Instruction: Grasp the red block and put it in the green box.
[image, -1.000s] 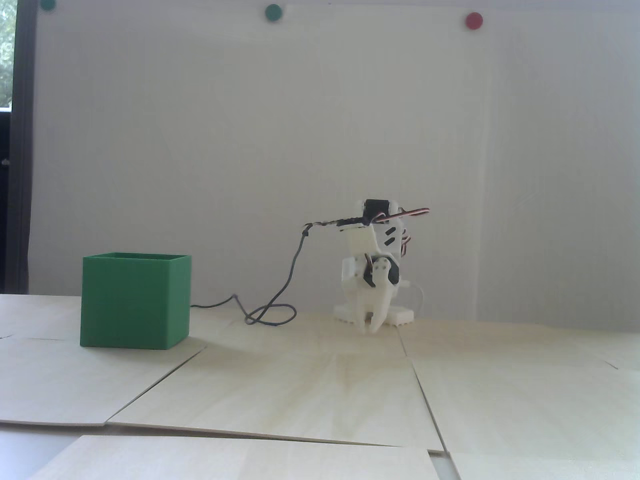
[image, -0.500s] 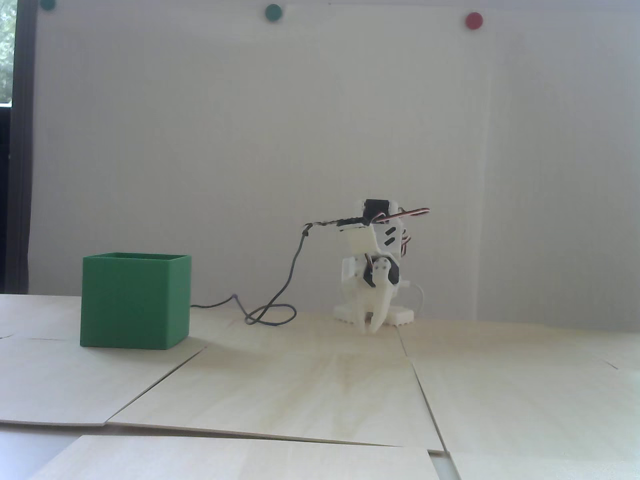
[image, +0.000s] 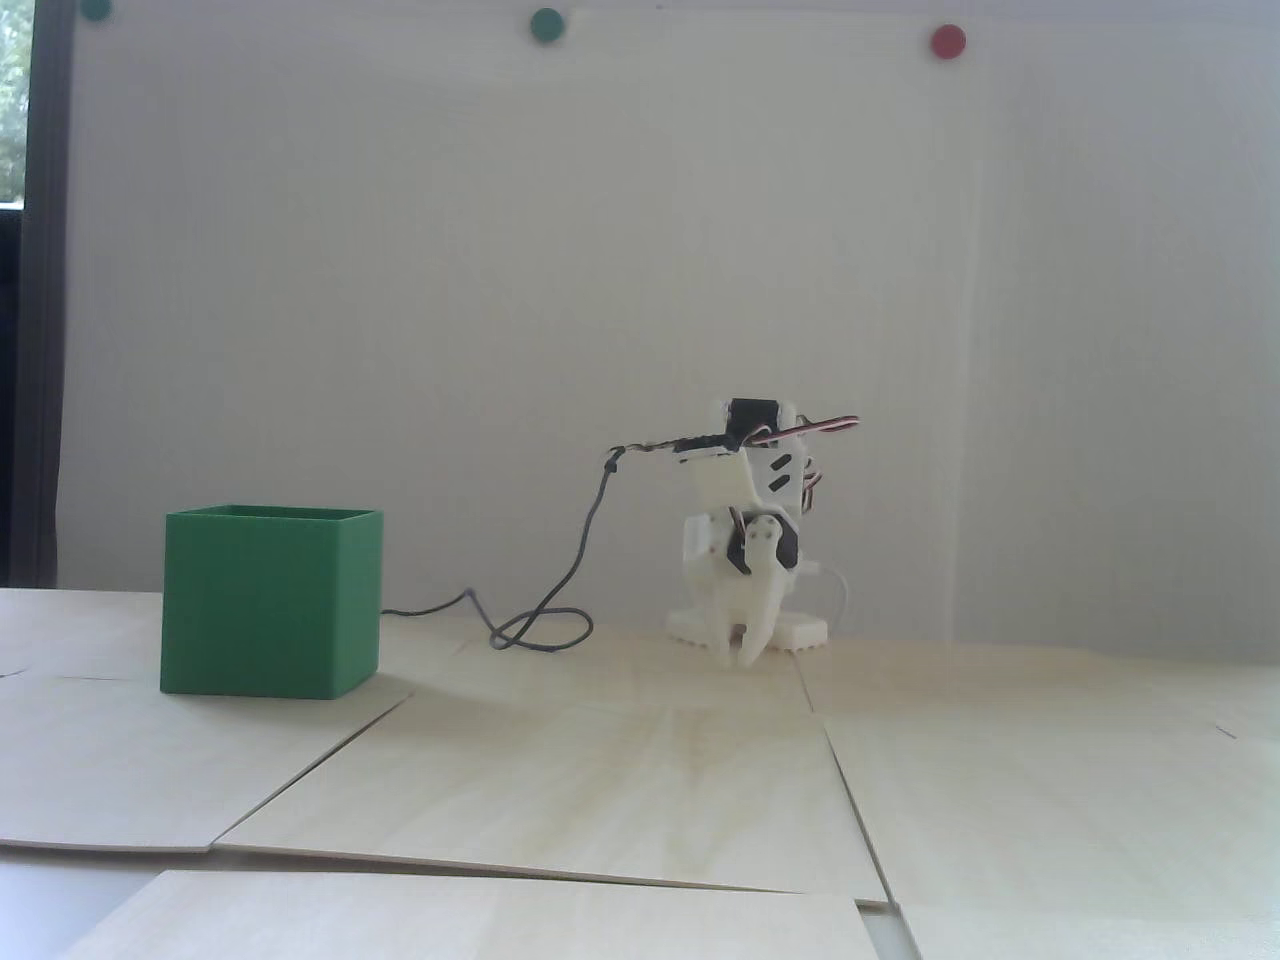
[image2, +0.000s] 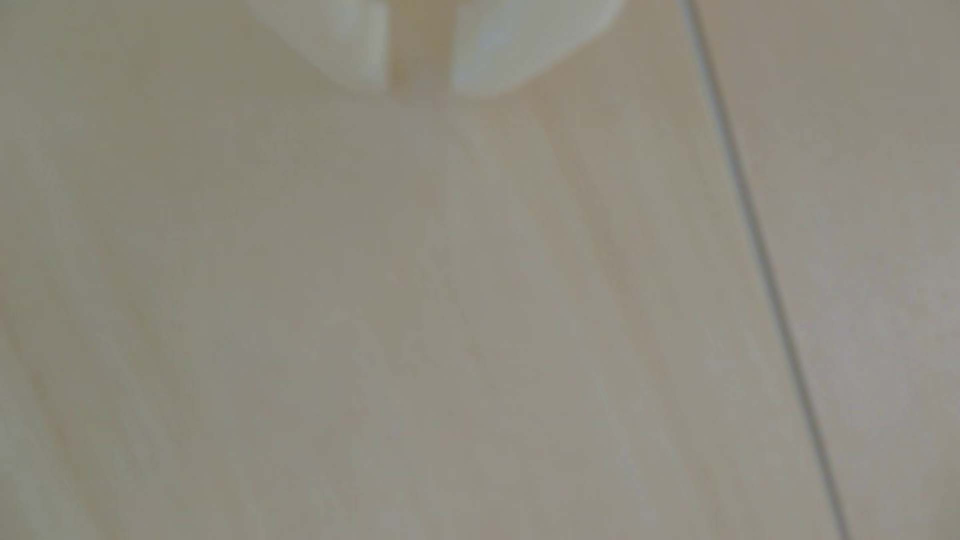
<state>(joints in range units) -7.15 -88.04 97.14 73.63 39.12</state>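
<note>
White gripper (image2: 418, 88) points down near the table, tips slightly apart, empty; green box (image: 270, 610) hides its inside.

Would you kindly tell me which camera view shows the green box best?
The fixed view: the green box stands whole on the table, left of the arm. The wrist view shows none of it, only blurred fingertips and bare wood.
</note>
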